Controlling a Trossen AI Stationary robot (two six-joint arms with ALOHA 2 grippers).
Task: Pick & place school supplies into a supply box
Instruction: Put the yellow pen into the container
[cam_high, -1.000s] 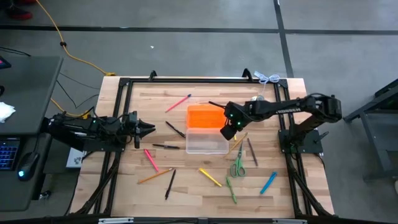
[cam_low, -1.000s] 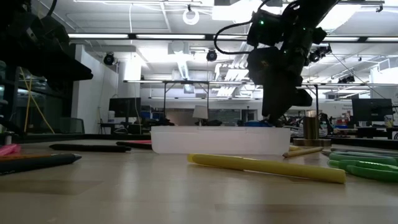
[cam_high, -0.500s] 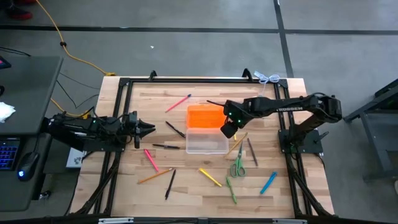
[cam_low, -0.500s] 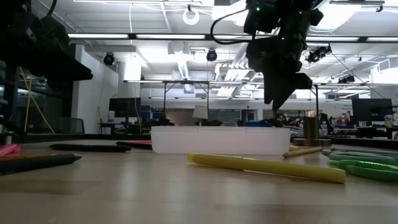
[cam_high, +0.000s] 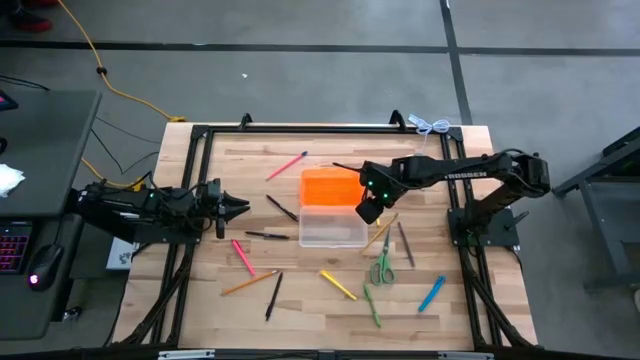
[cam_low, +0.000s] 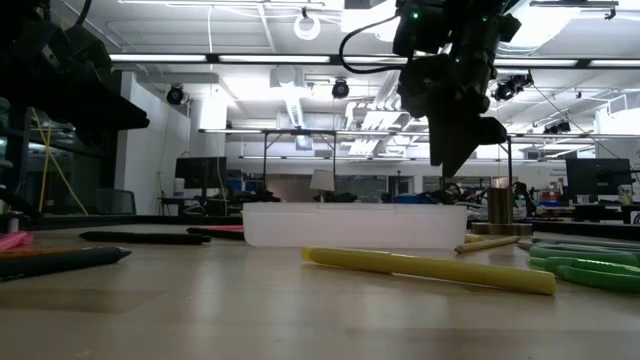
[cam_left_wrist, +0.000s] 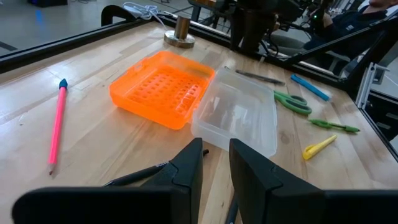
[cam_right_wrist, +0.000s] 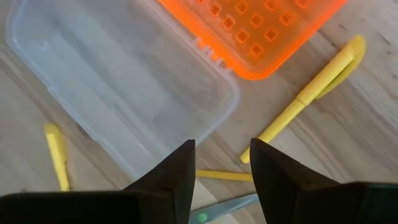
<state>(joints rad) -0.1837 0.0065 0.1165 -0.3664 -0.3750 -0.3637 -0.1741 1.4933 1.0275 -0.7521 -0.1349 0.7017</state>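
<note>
The supply box, clear and lying open, sits mid-table with its orange lid folded back flat toward the far edge. My right gripper hangs open above the box's right end, pointing steeply down, with nothing between its fingers. School supplies lie flat on the wood around the box: a yellow pen just right of it, green scissors, a yellow marker, a blue marker and a pink pencil. My left gripper waits at the table's left, its fingers a narrow gap apart and holding nothing.
A pink marker, an orange pencil and black pens lie left of and in front of the box. A green pen lies near the front edge. A metal bell stands at the far right. A black frame rims the table.
My right gripper has risen from just above the box's right end to well clear of its rim and has tipped a little. The box and the supplies lie where they were.
</note>
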